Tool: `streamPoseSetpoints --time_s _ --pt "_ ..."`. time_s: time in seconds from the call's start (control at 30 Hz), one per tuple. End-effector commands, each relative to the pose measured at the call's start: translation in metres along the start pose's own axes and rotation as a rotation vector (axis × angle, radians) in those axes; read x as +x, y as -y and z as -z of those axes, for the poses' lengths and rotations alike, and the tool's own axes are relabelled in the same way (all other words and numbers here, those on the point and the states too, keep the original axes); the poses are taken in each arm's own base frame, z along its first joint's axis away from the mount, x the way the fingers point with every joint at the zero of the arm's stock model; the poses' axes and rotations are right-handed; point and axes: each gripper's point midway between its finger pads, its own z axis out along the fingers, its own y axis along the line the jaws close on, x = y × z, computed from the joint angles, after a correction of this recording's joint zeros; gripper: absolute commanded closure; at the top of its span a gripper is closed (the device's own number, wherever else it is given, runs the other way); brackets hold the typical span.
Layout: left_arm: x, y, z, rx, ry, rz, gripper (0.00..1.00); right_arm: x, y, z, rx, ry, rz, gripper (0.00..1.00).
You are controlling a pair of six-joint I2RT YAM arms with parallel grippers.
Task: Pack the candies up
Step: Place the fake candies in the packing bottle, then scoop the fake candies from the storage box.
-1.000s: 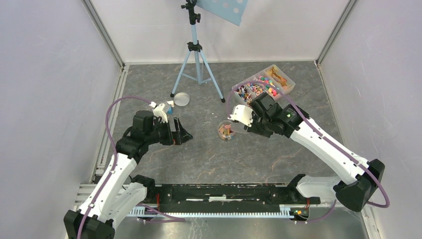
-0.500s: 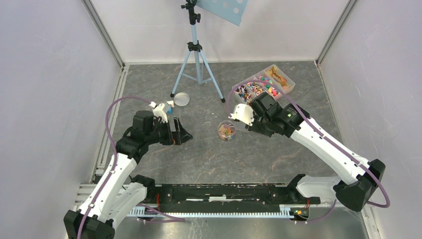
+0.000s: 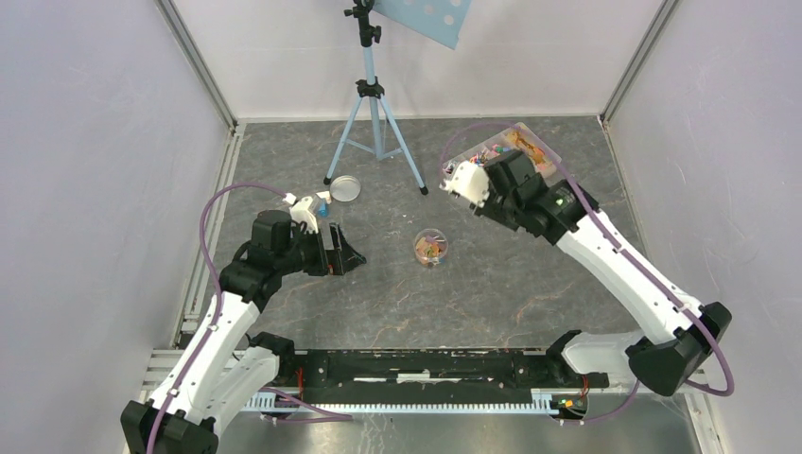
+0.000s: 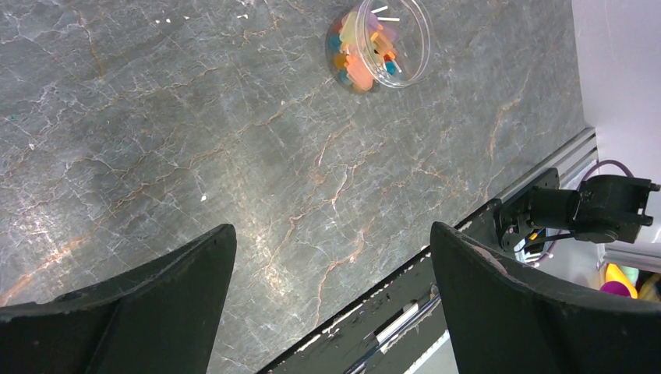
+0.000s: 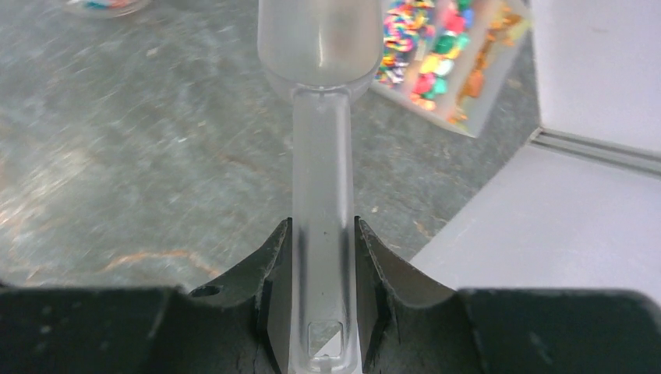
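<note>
- The left gripper (image 4: 331, 234) hangs low over the grey marbled tabletop (image 3: 397, 303), its jaws spread wide with nothing between them.
- To its right, well apart from it, a small clear round cup (image 4: 413, 39) stands on the tabletop with some of the candies (image 4: 358, 58) piled inside.
- Beyond the cup, the right gripper (image 5: 322, 226) is clamped on the handle of a translucent plastic scoop (image 5: 319, 156). The scoop's bowl points away from the fingers, and its contents cannot be made out.
- A round lid (image 3: 343, 187) lies flat, far-left of the cup.
- At the far right, a clear compartment tray (image 3: 552, 154) holds more multicoloured sweets, just past the scoop.
- A light-blue tripod (image 3: 374, 123) stands at the back.
</note>
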Motion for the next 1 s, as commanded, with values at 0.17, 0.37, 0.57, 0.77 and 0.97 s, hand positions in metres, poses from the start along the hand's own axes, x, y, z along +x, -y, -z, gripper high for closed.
streamPoseSetpoints --time_s 0.17,0.37,0.57,0.77,0.97 --pt "-0.005 0.005 0.001 0.02 0.023 -0.059 0.0 0.028 0.127 -0.011 0.257 -0.121 -0.149 1.0" --pt "-0.005 0.005 0.001 0.018 0.024 -0.061 0.0 0.068 0.177 -0.032 0.302 -0.233 -0.197 1.0" --pt "-0.005 0.004 0.002 0.015 0.026 -0.062 0.0 0.107 0.202 -0.064 0.288 -0.347 -0.223 1.0" --pt "-0.006 0.004 0.003 0.014 0.03 -0.063 0.0 0.123 0.225 -0.103 0.3 -0.393 -0.178 1.0" --pt "-0.006 0.002 0.002 0.002 0.031 -0.061 0.0 0.12 0.237 -0.124 0.285 -0.383 -0.187 1.0"
